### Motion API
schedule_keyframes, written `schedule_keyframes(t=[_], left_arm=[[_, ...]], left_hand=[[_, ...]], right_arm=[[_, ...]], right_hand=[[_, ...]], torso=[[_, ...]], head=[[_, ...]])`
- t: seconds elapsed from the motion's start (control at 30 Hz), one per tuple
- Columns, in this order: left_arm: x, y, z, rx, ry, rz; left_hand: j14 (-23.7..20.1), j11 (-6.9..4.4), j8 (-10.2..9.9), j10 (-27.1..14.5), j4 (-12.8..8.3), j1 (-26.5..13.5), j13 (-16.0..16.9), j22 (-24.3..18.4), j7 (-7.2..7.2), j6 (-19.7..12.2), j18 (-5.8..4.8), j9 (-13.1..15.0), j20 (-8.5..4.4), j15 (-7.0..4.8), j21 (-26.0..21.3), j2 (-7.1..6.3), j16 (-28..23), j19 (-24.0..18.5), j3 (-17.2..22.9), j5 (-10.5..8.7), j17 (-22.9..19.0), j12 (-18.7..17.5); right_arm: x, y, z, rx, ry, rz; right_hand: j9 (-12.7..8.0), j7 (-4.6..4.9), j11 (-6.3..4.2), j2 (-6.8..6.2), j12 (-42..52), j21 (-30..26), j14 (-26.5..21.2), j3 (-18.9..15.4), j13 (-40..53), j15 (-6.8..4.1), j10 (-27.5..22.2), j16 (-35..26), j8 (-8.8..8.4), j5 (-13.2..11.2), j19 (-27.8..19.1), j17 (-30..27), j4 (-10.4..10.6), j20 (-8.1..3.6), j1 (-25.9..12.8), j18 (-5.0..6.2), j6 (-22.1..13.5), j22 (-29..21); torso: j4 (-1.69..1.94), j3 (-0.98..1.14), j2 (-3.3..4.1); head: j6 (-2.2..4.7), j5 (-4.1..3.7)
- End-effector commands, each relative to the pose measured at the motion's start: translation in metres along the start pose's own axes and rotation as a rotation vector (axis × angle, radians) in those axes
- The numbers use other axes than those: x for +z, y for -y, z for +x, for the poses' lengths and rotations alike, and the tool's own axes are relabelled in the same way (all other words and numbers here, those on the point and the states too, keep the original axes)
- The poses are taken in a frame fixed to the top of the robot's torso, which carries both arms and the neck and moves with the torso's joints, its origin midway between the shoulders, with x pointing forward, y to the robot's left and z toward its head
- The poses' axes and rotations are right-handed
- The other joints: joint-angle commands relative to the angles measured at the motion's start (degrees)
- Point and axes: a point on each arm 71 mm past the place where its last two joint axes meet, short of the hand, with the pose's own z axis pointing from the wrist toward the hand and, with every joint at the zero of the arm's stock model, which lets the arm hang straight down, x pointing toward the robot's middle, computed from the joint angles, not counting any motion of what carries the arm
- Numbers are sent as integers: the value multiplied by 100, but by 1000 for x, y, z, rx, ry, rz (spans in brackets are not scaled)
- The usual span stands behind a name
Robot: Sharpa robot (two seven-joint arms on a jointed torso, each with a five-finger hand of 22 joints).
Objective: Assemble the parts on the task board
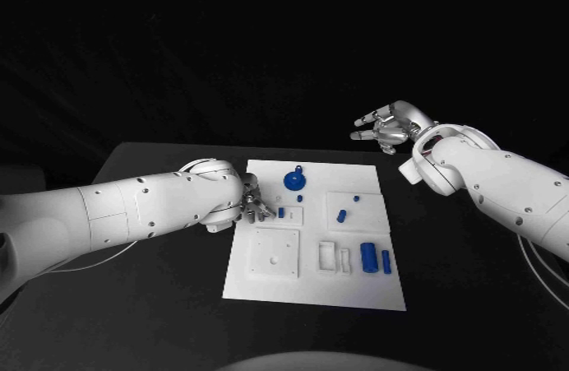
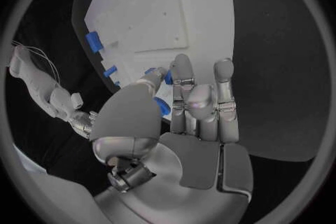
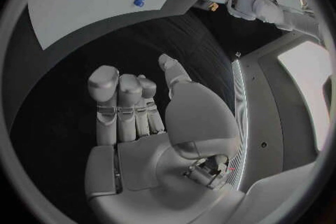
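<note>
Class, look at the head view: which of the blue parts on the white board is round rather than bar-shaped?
The round, disc-like blue part near the task board's far edge. The other blue parts are small pegs or straight bars, such as the long blue bar nearer the robot.

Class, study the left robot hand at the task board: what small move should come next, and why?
Probably lower the small blue part that the left robot hand pinches into a slot of the task board beneath it. The hand hovers at the board's left edge, while the right robot hand hangs empty, off the board.
</note>
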Motion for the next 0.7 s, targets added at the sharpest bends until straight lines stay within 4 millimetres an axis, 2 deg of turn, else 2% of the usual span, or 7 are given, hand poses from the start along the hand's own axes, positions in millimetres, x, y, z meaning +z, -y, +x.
schedule_keyframes(t=[0.03, 0.2, 0.33, 0.37, 0.4, 0.47, 0.7], left_arm=[[2, -4, 7, 20, -19, -18], [0, -6, 8, 18, -14, -17], [-1, -7, 8, 13, -9, -11], [-1, -7, 8, 12, -7, -10], [-2, -7, 8, 10, -5, -8], [-2, -8, 8, 8, -3, -6], [-6, -11, 9, -2, 4, -1]], left_hand=[[-5, -12, -7, 314, 41, 23, -6, 99, 12, 36, 13, -7, -7, -52, -36, -58, -39, 51, 2, -21, -5, -10], [-6, -10, -10, 314, 150, 80, -9, 99, 19, 23, 15, -4, -8, -54, -47, -152, -57, 54, -39, -121, -30, -21], [-10, -1, 10, 313, 272, 18, -8, 98, 33, 43, 16, 8, -7, -51, -56, -323, -71, 51, -206, -506, -49, -27], [-10, -1, 17, 313, 305, 31, -8, 98, 38, 41, 17, 16, -6, -50, -60, -309, -74, 52, -400, -381, -52, -31], [-9, -3, 22, 313, 375, 161, -7, 99, 43, 25, 20, 24, -7, -51, -65, -218, -83, 56, -760, -372, -61, -40], [-12, 7, 26, 313, 459, 168, -4, 98, 50, 25, 19, 24, -7, -51, -71, -289, -90, 57, -738, -446, -73, -42], [-20, 17, 37, 310, 514, 163, -4, 96, 73, -26, 18, 38, -13, -53, -86, -351, -128, 62, -819, -653, -131, -68]], right_arm=[[0, 0, 1, -4, -7, -7], [-1, 0, 1, -4, -7, -6], [-1, 1, 0, -4, -5, -5], [-1, 1, 0, -4, -5, -4], [-1, 1, 0, -4, -5, -4], [-1, 2, 1, -4, -5, -3], [-2, 4, 2, -3, -7, 1]], right_hand=[[-7, 16, -5, -5, -11, -25, -29, 26, -5, -22, -26, -24, -35, 24, 210, -7, 10, 14, -41, 91, 5, 570], [-7, 16, -5, -5, -11, -25, -29, 26, -5, -22, -26, -24, -35, 24, 210, -7, 10, 14, -41, 91, 5, 570], [-7, 19, -3, -8, -27, -47, -35, 17, -19, -20, -37, -39, -35, 35, 208, -18, 19, 16, -40, 94, -10, 566], [-7, 19, -3, -8, -27, -47, -35, 17, -19, -20, -37, -39, -35, 35, 208, -18, 19, 16, -40, 94, -10, 566], [-7, 19, -3, -8, -27, -47, -35, 17, -19, -20, -37, -39, -35, 35, 208, -18, 19, 16, -40, 94, -10, 566], [-7, 19, -3, -8, -27, -47, -35, 17, -19, -20, -37, -39, -35, 35, 208, -18, 19, 16, -40, 94, -10, 566], [-7, 20, -2, -14, -30, -64, -43, 12, -23, -18, -40, -64, -34, 54, 206, -35, 22, 18, -36, 96, -21, 562]], torso=[[2, 2, 0], [3, 4, -3], [2, 4, -4], [0, 2, -2], [1, 2, -2], [0, 1, -2], [10, 3, -4]], head=[[-1, -1], [-2, -4], [2, -7], [-1, -9], [-1, -10], [-2, -10], [-2, -16]])
